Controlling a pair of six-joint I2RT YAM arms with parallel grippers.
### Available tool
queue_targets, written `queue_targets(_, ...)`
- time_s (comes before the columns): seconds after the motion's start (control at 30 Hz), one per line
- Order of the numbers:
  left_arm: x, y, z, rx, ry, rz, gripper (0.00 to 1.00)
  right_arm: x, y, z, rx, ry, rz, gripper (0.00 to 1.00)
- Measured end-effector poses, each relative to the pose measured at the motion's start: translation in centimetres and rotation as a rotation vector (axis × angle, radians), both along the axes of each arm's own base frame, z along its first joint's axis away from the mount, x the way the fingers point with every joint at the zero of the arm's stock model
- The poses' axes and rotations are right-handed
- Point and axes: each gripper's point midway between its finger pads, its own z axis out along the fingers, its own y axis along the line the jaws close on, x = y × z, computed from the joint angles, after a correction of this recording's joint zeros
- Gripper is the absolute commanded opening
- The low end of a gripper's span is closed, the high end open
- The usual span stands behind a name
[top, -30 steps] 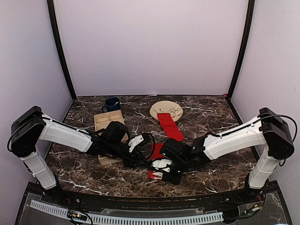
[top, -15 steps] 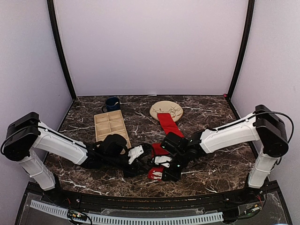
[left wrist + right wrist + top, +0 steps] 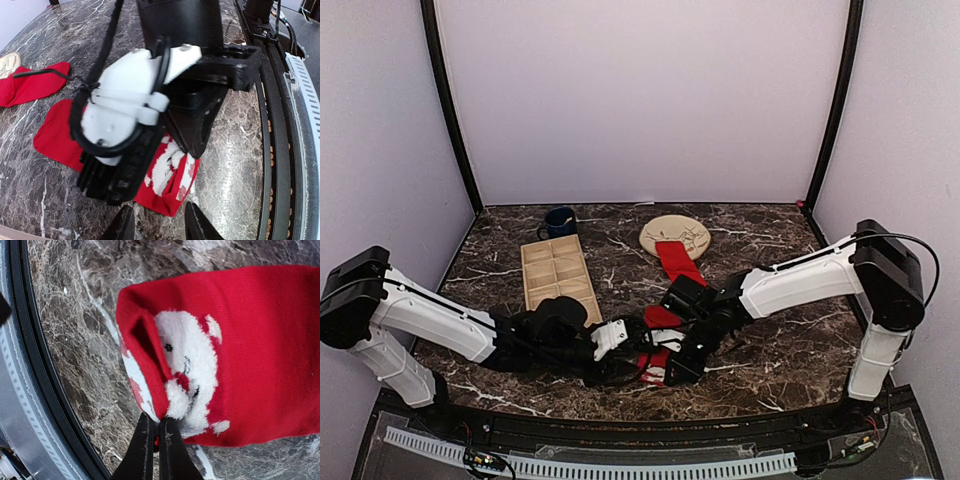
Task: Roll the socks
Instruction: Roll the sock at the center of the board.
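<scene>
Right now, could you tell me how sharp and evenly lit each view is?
Top external: soft, even light, no glare, sharp throughout. Left wrist: strong wide-angle distortion, the straight near edge of the table bows into a curve. Right wrist: the sock is crisp down to its knit and evenly lit.

The left arm (image 3: 430, 318) and the right arm (image 3: 800, 283) are long white tubes with fat black joints. Thin black cables (image 3: 107, 45) loop along them. The right gripper (image 3: 156, 447) has slim black fingers (image 3: 142, 450) and a white shell with a small shiny screw (image 3: 186, 47).
</scene>
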Motion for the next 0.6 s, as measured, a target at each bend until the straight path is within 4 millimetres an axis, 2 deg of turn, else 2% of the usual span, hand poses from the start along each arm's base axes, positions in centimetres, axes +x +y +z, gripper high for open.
queue_targets(0.23, -1.9, -0.9, -0.3, 0.038, -0.062, -0.069, 0.35, 0.3, -0.3, 0.1, 0.001, 0.044, -0.018, 0.01)
queue_targets(0.6, -2.5, -2.3, -1.0, 0.096, -0.14, -0.125, 0.31, 0.3, -0.3, 0.2, -0.013, 0.071, -0.018, 0.01)
